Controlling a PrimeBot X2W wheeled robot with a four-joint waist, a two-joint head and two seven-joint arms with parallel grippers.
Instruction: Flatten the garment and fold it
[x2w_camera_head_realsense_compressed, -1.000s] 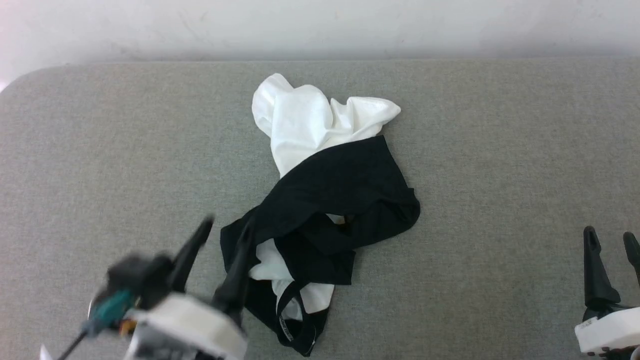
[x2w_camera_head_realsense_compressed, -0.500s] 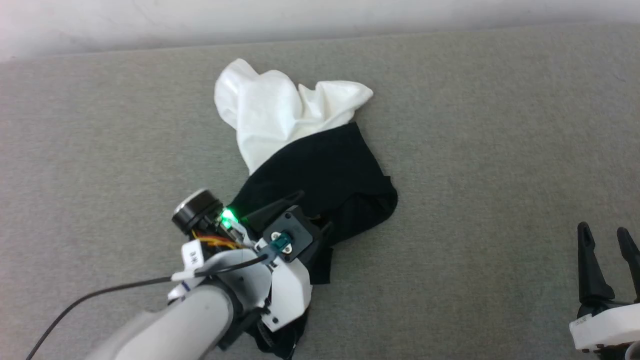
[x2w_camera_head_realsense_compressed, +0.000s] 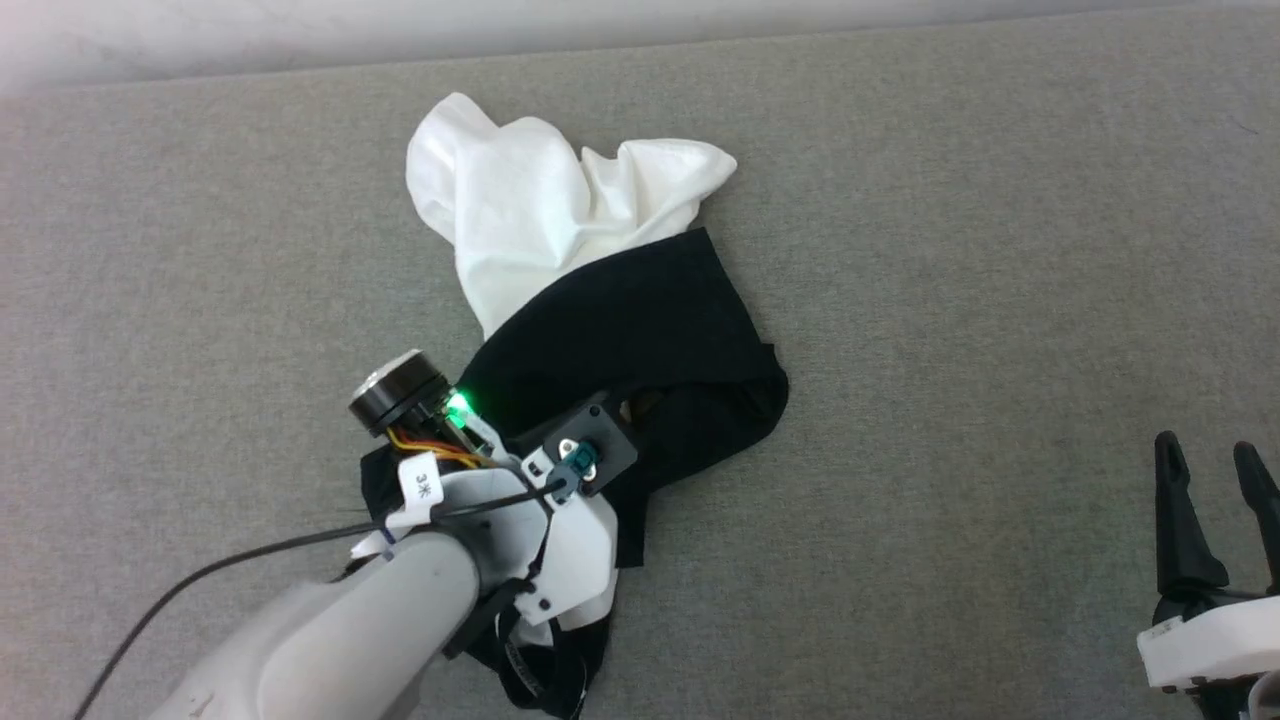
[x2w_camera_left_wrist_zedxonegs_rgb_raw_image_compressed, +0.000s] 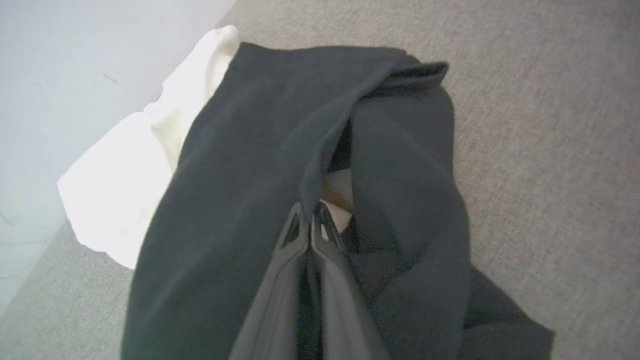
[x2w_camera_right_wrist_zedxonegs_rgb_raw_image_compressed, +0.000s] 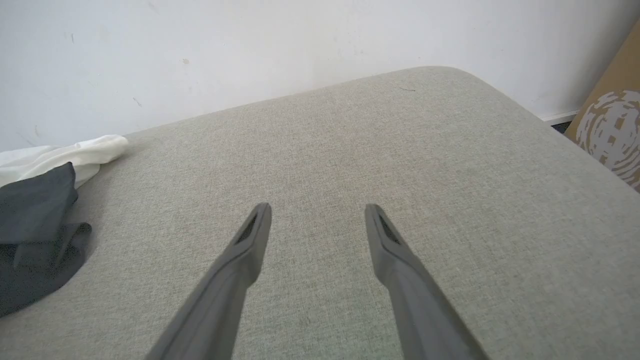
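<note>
- Garment (x2w_camera_head_realsense_compressed: 620, 330): lies crumpled in a heap on the grey padded surface (x2w_camera_head_realsense_compressed: 1000, 250), about mid-width and not spread out at all.
- The white body fabric is bunched at the far end, toward the pale wall (x2w_camera_right_wrist_zedxonegs_rgb_raw_image_compressed: 200, 50). Black fabric is draped over the near part, with a black-trimmed loop trailing off toward the robot.
- Left gripper (x2w_camera_left_wrist_zedxonegs_rgb_raw_image_compressed: 311, 220): down on the near half of the heap, its pale forearm reaching in from the lower left of the head view.
- Its jaws are clenched, tips pressed together on the edge of a black fold. A sliver of pale cloth shows in the gap just past the tips.
- A green light (x2w_camera_head_realsense_compressed: 458, 405) glows on the left wrist, and a thin black cable (x2w_camera_head_realsense_compressed: 200, 580) runs back along the arm.
- Right gripper (x2w_camera_right_wrist_zedxonegs_rgb_raw_image_compressed: 317, 215): jaws released and spread wide with nothing between them. It hangs above bare surface, well apart from the garment, at the lower right of the head view.
- The right wrist view shows the garment at its left edge and a brown cardboard sheet (x2w_camera_right_wrist_zedxonegs_rgb_raw_image_compressed: 615, 125) beyond the surface's rounded corner.
</note>
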